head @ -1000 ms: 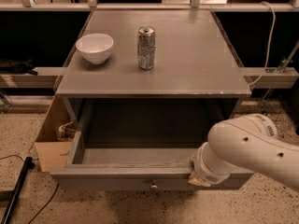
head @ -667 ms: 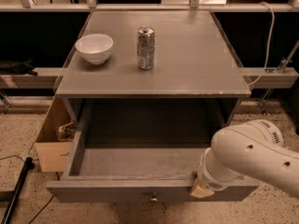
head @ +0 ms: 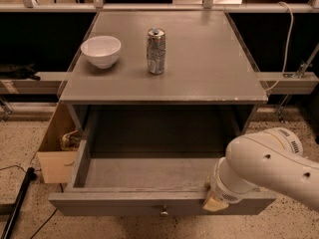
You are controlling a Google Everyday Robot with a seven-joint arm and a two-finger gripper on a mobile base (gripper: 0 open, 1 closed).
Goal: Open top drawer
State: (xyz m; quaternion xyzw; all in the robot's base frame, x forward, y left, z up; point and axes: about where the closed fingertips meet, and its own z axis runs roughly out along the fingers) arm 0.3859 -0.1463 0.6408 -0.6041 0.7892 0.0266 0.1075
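Camera view, top drawer (head: 119, 203): lower centre of the frame, pulled far out from under the bench (head: 199, 68).
Change: its front now lies nearer to the bottom edge than a second ago, and more of the grey inside shows.
End effector (head: 213, 202): lower right, at the drawer's front rim, right of the knob (head: 163, 212). The arm hides it, so I cannot tell its grip.
Meaning: the opening seems almost complete.
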